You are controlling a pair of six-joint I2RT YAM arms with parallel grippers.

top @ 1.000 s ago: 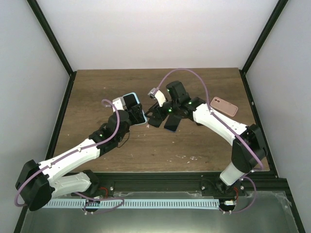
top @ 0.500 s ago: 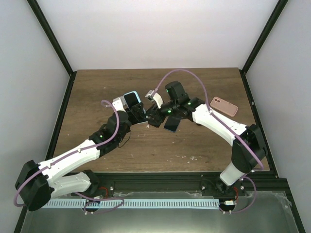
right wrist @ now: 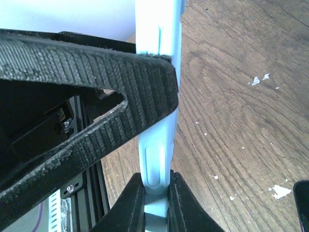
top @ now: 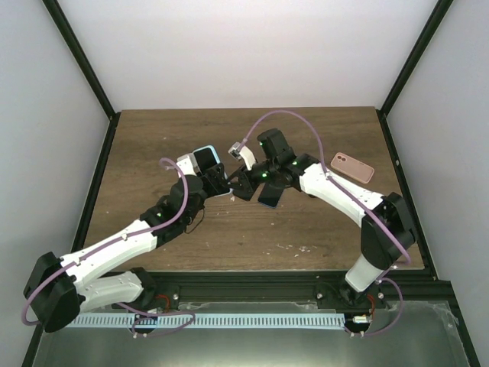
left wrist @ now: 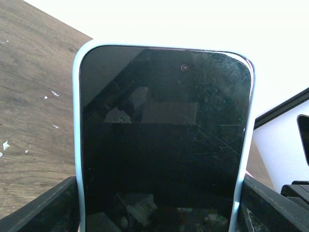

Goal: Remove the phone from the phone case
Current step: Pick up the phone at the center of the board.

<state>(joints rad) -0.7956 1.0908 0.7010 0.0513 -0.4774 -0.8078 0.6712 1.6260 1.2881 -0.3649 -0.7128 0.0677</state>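
A phone with a black screen point(left wrist: 164, 135) sits in a light blue case point(left wrist: 77, 145). My left gripper point(left wrist: 161, 205) is shut on the case's two long sides and holds it tilted up off the table; its fingers point(left wrist: 48, 208) show at the bottom corners. In the top view the cased phone point(top: 205, 159) is at the table's middle, with my left gripper point(top: 215, 182) below it. My right gripper point(top: 235, 186) comes in from the right. In the right wrist view the case point(right wrist: 158, 72) is edge-on, and my right gripper point(right wrist: 157, 195) is shut on its edge.
A black phone-like slab point(top: 269, 195) lies on the wooden table point(top: 153, 145) under my right wrist. A pink phone point(top: 351, 167) lies at the right, near the table's edge. Black frame posts stand at the back corners.
My left gripper has held the cased phone still. My right gripper has shifted a little left, staying at the case's edge.
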